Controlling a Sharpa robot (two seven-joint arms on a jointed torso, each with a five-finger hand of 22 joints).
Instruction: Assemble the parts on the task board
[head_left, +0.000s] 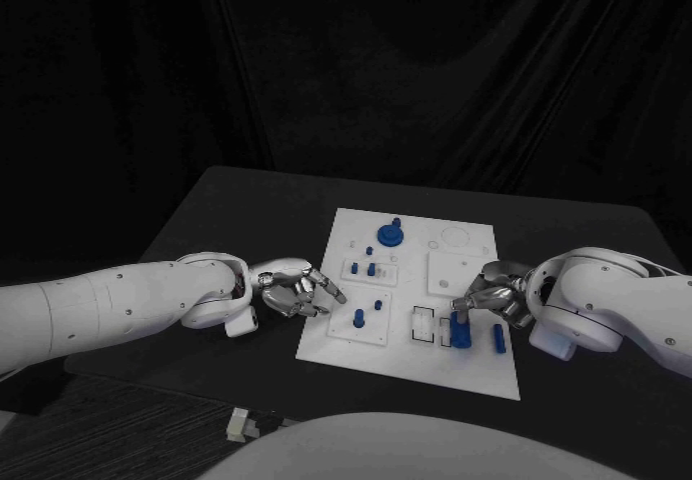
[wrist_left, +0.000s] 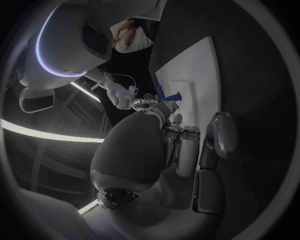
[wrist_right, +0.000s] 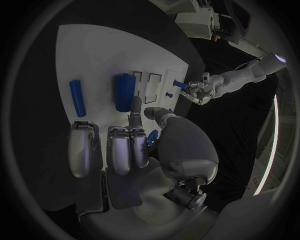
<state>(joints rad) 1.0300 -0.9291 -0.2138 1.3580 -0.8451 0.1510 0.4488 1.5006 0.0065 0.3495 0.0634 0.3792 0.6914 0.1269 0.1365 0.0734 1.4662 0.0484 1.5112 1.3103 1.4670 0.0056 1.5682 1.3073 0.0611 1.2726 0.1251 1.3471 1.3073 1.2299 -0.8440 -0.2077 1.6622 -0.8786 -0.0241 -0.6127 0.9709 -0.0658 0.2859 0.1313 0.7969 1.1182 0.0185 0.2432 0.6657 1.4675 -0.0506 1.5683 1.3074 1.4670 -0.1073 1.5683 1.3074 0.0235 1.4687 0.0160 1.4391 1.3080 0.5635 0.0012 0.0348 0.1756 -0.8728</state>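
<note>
The white task board (head_left: 418, 345) lies mid-table. A round blue knob (head_left: 389, 235) and several small blue pegs (head_left: 372, 268) stand in it. A thick blue cylinder (head_left: 460, 330) (wrist_right: 124, 92) and a thinner one (head_left: 495, 338) (wrist_right: 77, 97) are near its right front. My left hand (head_left: 296, 288) (wrist_left: 181, 145) hovers at the board's left edge with fingers curled in. Its fingertips stop just short of an upright blue peg (head_left: 358, 319) (wrist_left: 170, 95). My right hand (head_left: 498, 295) (wrist_right: 134, 145) is over the board's right side. One fingertip (wrist_right: 134, 104) is beside the thick cylinder's end, and the hand holds nothing.
The black table (head_left: 231, 215) runs around the board, with bare room on the left and behind it. Three raised white plates (head_left: 459, 268) and empty slots (head_left: 421, 322) sit on the board. The table's front edge is close below the board.
</note>
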